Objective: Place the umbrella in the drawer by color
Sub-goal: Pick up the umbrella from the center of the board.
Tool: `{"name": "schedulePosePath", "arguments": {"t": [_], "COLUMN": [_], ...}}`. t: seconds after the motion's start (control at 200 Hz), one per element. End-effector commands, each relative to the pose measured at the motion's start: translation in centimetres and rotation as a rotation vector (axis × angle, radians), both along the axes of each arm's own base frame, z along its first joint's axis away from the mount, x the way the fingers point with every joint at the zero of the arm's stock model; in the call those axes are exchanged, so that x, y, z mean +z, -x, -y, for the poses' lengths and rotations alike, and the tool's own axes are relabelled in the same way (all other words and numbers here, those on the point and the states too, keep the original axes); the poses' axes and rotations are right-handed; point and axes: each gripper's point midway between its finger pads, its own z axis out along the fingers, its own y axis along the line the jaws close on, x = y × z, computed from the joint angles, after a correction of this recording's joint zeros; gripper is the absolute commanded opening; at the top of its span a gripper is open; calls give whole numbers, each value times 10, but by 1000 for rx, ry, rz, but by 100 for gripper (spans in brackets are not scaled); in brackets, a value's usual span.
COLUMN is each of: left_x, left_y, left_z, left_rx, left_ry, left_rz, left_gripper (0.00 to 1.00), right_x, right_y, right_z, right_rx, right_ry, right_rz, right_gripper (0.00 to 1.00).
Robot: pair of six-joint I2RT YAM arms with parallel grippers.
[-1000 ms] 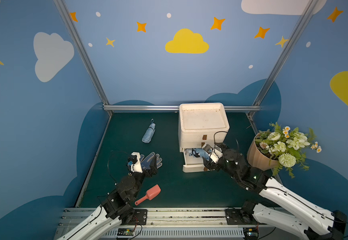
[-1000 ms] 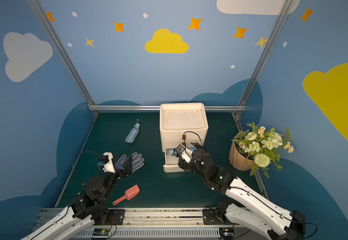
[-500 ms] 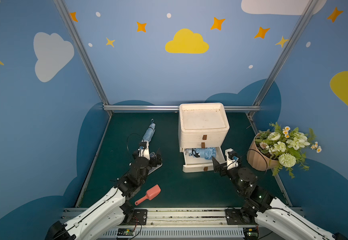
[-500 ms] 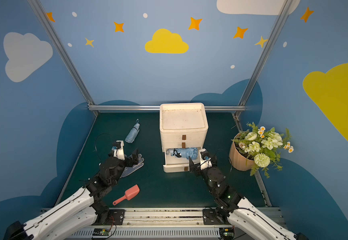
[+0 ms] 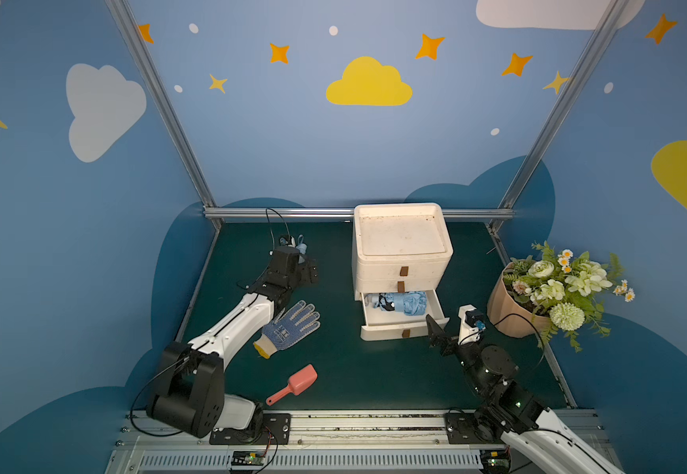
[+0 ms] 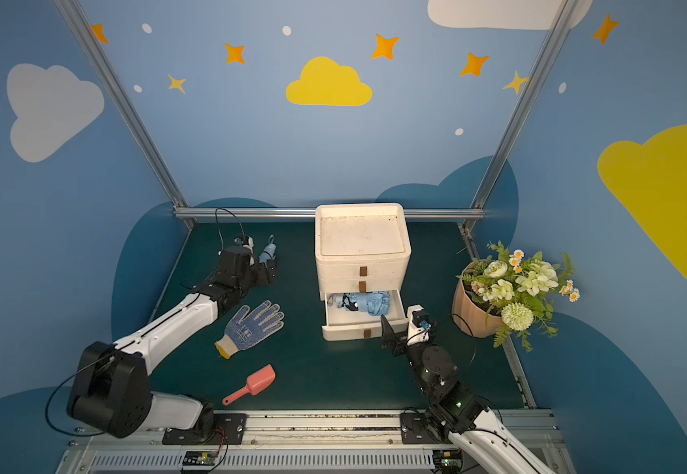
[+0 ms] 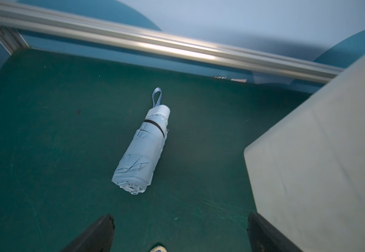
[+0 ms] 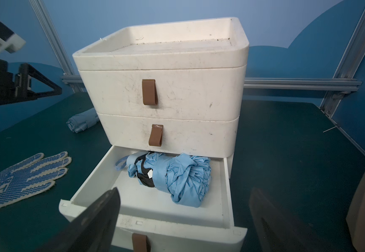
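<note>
Open fingers: the left fingers [image 7: 94,235] and right fingers [image 8: 94,220] are standing wide open, gripping nothing.
In both top views the left arm [image 5: 243,320] is hiding most of the umbrella [image 6: 270,251] near the counter's [image 5: 354,369] back edge.

Top views high, looking down; wrist views low, near, sharing cabinet [image 8: 162,91].

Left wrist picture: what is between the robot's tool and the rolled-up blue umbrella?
Only bare dark green mat lies between the left tool and the rolled light-blue fabric umbrella; the left wrist view shows it.
</note>
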Motion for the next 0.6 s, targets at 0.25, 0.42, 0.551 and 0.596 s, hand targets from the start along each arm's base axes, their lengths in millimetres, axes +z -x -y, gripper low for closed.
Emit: {"name": "schedulePosePath", "arguments": {"t": [0.25, 0.42, 0.551, 0.596], "left_x": [-78, -92, -96, -97], "left_y": [-74, -98, -109, -112], "left_z": [-40, -33, -24, -21], "left_rx": [6, -69, -114, -130], "left_ry": [-155, -201, -192, -196], "left_rz": [-406, -463, -464, -471], "left_gripper": [84, 73, 69, 66], "right_x": [8, 5, 5, 5], "right_y": [3, 3, 3, 3], "right_z": [-8, -10, -11, -12], "right_rx": [49, 58, 66, 71], "right_ry": [-62, -61, -58, -58], "right_rz": [-9, -12, -14, -15], "right_gripper": [98, 98, 98, 98]}}
